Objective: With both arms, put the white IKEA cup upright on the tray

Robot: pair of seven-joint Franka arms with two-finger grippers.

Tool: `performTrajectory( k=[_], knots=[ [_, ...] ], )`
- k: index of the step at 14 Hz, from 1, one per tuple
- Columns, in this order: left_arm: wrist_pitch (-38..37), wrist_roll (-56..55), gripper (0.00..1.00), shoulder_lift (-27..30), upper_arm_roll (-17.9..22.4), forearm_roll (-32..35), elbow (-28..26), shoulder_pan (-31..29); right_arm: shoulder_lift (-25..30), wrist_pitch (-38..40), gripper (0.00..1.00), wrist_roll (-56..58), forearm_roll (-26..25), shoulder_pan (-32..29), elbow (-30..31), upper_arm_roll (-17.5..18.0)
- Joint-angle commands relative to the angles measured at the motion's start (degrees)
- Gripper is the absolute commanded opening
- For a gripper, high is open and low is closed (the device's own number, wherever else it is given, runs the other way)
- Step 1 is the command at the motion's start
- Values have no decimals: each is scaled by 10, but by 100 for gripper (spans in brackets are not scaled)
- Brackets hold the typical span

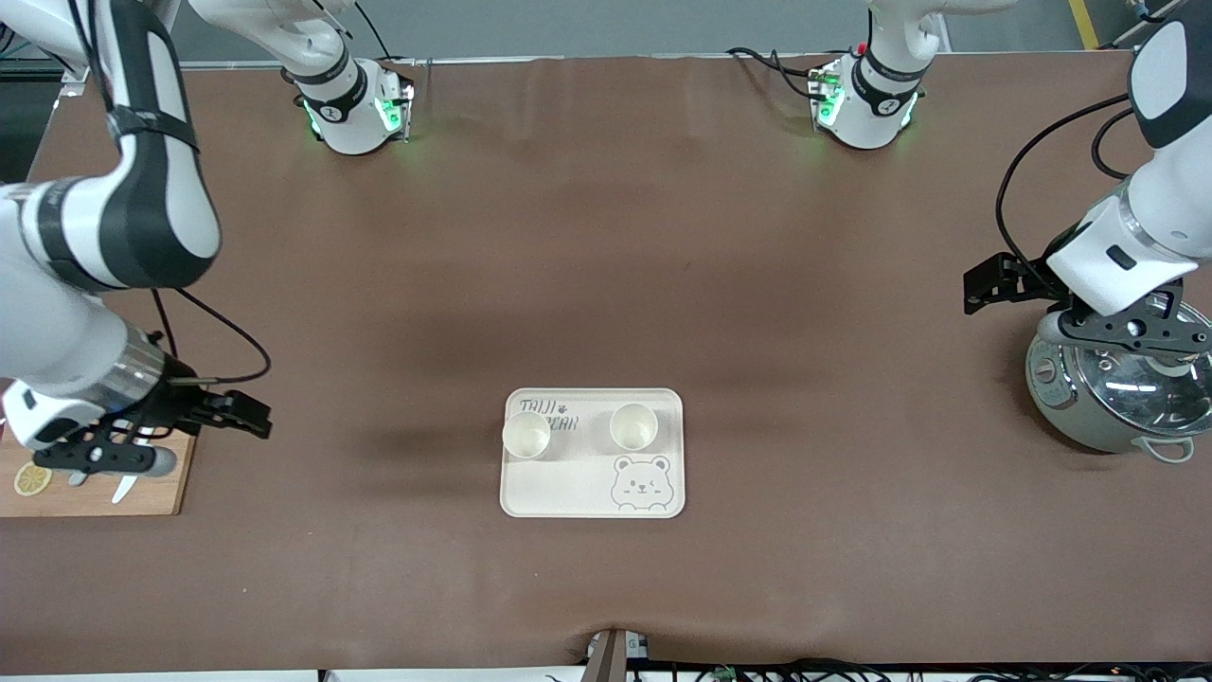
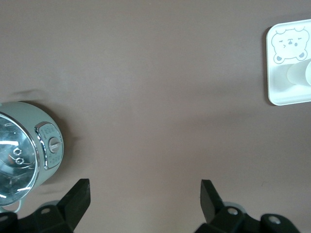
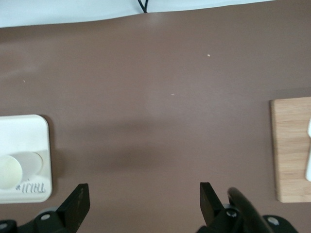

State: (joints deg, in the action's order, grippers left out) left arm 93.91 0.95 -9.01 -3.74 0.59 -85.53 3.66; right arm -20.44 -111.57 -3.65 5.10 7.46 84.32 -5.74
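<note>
Nearest the front camera, toward the table's front edge and midway along it, we see the cream tray (image 1: 592, 453) with the bear face at one corner. Two white cups stand upright on it: one cup (image 1: 526, 435) at the tray's edge toward the right arm's end, the other cup (image 1: 633, 426) beside it, near the lettering. Both look empty.

At the right arm's end, a wooden cutting board (image 1: 95, 488) carries sliced lemon and two knives (image 1: 126, 487). The right gripper (image 1: 104, 455) hangs over bare table beside this board, fingers spread wide, holding nothing.

At the left arm's end sits a grey-green electric cooker (image 1: 1108, 384) with a glass lid. The left gripper (image 1: 1131, 333) hovers over bare table beside it, jaws wide apart and empty.
</note>
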Motion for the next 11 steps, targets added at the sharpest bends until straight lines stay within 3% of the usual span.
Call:
performTrajectory(
  k=[1, 6, 11],
  knots=[
    [11, 3, 100, -6, 0, 40, 5, -1, 66, 6, 100, 57, -4, -38, 63, 9],
    [13, 4, 100, -21, 0, 32, 5, -23, 133, 107, 100, 87, -32, -67, 60, 8],
    [13, 8, 100, -34, -1, 27, 26, -43, 147, 116, 100, 82, -33, -64, 61, 10]
  ],
)
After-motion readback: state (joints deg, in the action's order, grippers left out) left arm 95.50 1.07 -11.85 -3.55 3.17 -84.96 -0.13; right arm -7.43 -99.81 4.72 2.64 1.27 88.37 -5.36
